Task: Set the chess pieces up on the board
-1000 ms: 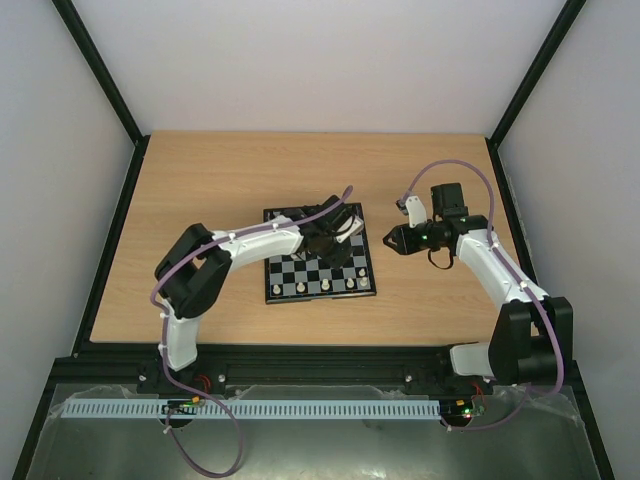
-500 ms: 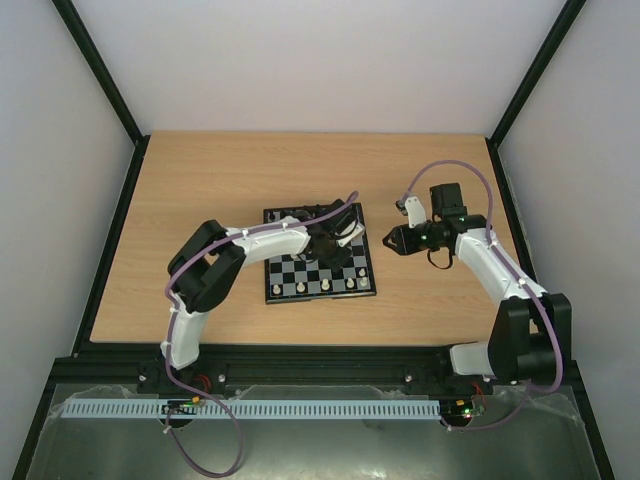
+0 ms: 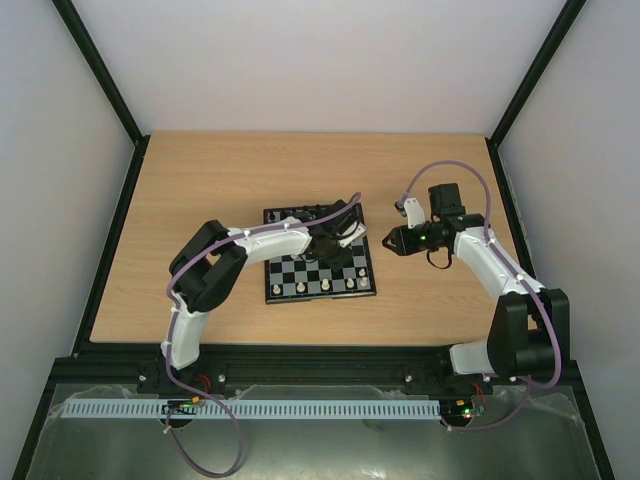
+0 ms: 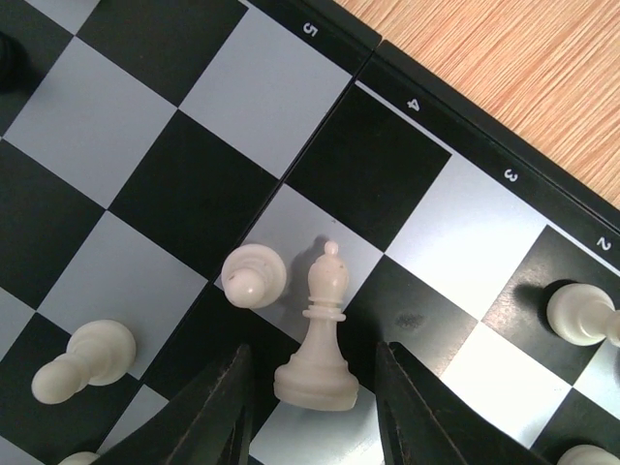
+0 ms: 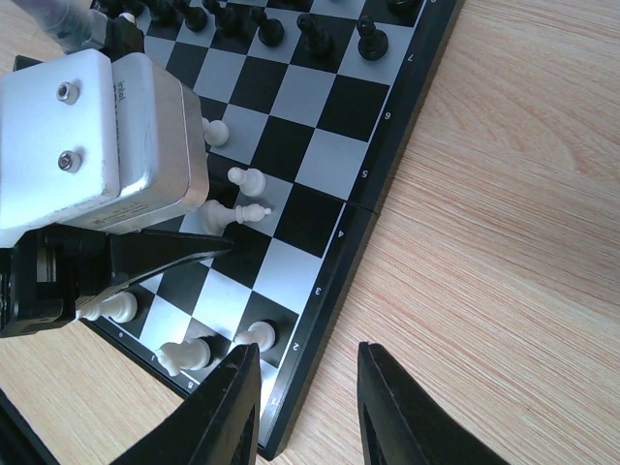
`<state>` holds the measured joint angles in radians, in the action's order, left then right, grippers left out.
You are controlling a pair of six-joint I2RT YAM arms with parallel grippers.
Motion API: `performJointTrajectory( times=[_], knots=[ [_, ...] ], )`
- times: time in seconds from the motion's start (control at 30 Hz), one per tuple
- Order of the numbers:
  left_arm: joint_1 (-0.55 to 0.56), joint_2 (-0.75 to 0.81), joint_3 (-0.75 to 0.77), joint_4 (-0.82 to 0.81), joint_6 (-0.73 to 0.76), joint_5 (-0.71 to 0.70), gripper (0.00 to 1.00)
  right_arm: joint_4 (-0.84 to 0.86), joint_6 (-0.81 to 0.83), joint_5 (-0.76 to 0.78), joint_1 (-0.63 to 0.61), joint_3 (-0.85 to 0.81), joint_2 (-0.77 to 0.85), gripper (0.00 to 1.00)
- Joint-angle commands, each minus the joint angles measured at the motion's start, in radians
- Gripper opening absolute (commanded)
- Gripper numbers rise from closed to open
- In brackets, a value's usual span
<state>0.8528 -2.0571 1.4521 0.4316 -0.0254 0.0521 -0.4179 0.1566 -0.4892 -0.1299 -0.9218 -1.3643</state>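
Printed in white along the black rim of the board (image 4: 426,92): 5, 4, 3, 2 in the left wrist view, 7 down to 2 in the right wrist view. Small print on the silver housing (image 5: 145,136) of the left arm, too small to read. Between the fingers (image 4: 218,412) of the left gripper (image 4: 315,360), a cream-white bishop (image 4: 320,329), lying on its side, about level with the 4 and a couple of squares in from the rim. Fingers apart on either side of its base, a thin gap on each side, no contact visible. Just beside the bishop, a white pawn (image 4: 254,275); a second pawn (image 4: 85,358) further in, a third pawn (image 4: 581,312) near the 2. Black pieces (image 5: 315,34) lined up at the far end by the 7. Right gripper (image 5: 308,354) beside the board's numbered edge, fingers apart, nothing between them. From above, left arm (image 3: 265,240) stretched across the board, hiding part of its far half. Purple cable (image 3: 462,166) looping over the right arm. Underneath, a pale wooden table (image 3: 220,180), board around the middle of it. Black frame posts (image 3: 95,70) and plain white walls (image 3: 320,60) around, a grey slotted rail (image 3: 250,409) along the near edge.
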Motion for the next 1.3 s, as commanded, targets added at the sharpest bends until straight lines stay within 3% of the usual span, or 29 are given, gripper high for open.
performJointTrajectory(
  times=[0.0,0.43,0.87,1.07,1.27],
  knots=[
    [0.006,-0.019,-0.002,-0.001,0.024,-0.003,0.34,-0.022,0.012,-0.02,0.004,0.007,-0.012,0.3],
    [0.01,-0.013,-0.018,-0.013,0.035,-0.017,0.17,-0.03,0.002,-0.037,0.007,-0.002,-0.019,0.3],
    [0.007,0.234,-0.11,-0.104,0.024,0.054,0.15,-0.069,-0.104,-0.114,0.008,-0.112,-0.028,0.31],
    [0.007,0.341,-0.203,-0.205,0.032,0.104,0.15,-0.241,-0.103,-0.388,0.011,-0.237,-0.167,0.36],
    [0.006,0.424,-0.279,-0.314,0.035,0.136,0.15,-0.311,-0.059,-0.55,0.011,-0.252,-0.244,0.38]
  ],
)
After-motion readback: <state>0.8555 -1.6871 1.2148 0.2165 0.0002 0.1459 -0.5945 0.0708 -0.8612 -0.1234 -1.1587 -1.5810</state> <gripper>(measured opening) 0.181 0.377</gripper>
